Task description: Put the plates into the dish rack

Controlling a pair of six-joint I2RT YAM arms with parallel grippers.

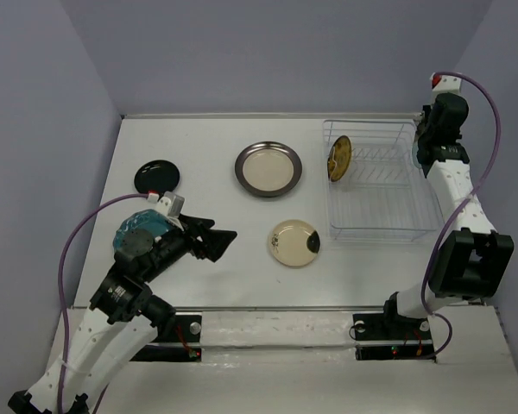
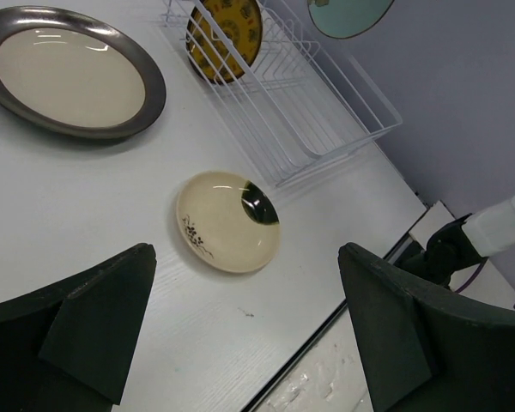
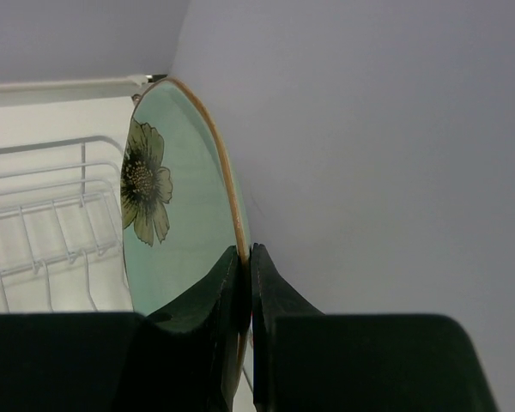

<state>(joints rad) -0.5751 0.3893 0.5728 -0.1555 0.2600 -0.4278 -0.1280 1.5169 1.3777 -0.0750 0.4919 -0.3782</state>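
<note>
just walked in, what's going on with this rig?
It is loading plates into the rack. The right tool is shut on the rim of the flowered plate, holding it on edge by the rack's right end. The amber plate stands at the rack's left end. The left tool hangs open and empty near the tan plate. The cream plate, black plate and dark teal plate also lie on the table.

A white table [image 1: 216,194] stands boxed in by plain lavender-grey walls [image 1: 276,52] at the back and on both sides. A pale metal rail [image 1: 276,309] runs along its near edge.
</note>
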